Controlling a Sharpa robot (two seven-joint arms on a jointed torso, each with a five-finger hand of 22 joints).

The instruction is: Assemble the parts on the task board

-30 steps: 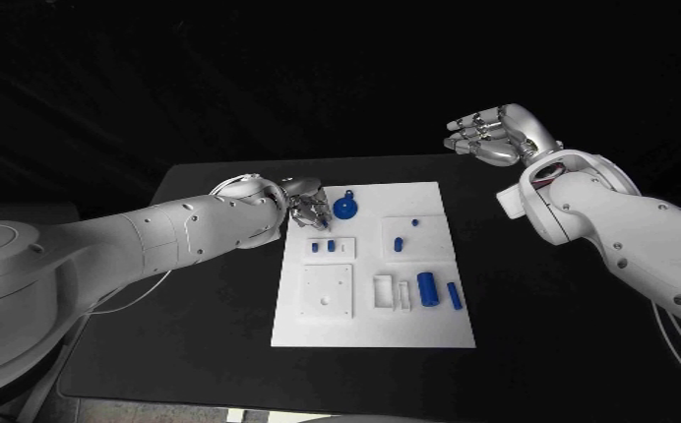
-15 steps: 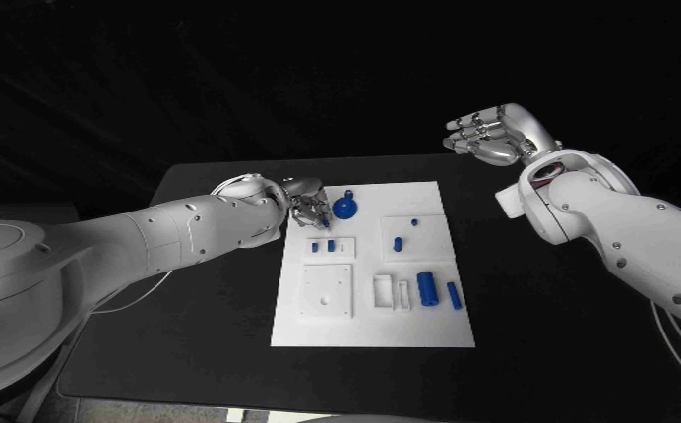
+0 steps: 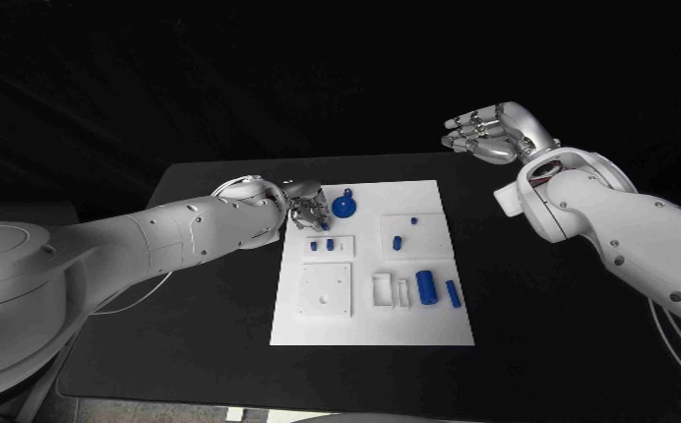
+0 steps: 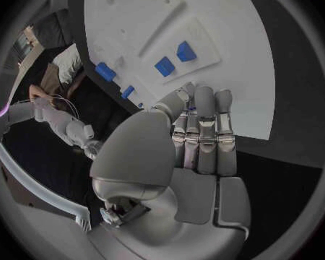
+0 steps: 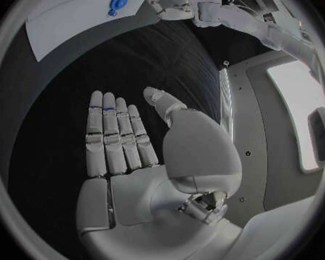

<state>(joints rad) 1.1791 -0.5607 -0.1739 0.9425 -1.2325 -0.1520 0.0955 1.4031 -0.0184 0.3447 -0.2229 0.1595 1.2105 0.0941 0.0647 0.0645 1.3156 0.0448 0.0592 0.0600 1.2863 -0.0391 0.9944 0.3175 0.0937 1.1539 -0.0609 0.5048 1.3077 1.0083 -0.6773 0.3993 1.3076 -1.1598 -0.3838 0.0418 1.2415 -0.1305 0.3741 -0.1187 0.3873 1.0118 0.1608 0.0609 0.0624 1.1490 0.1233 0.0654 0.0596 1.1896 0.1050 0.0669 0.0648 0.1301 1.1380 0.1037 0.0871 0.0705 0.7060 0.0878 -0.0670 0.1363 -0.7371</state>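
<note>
Your left hand (image 3: 305, 210) hovers at the board's (image 3: 426, 320) far left corner, fingers curled nearly shut, apparently gripping a small blue piece, beside the round blue part (image 3: 345, 210). It has barely moved in the last second. Your right hand (image 3: 482, 136) stays raised and open beyond the bench's (image 3: 213, 325) far right corner. Assembly looks stalled.

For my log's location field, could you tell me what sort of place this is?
Probably a robotics lab test bench: a black table with dark backdrop, a white task board holding small blue parts.
</note>
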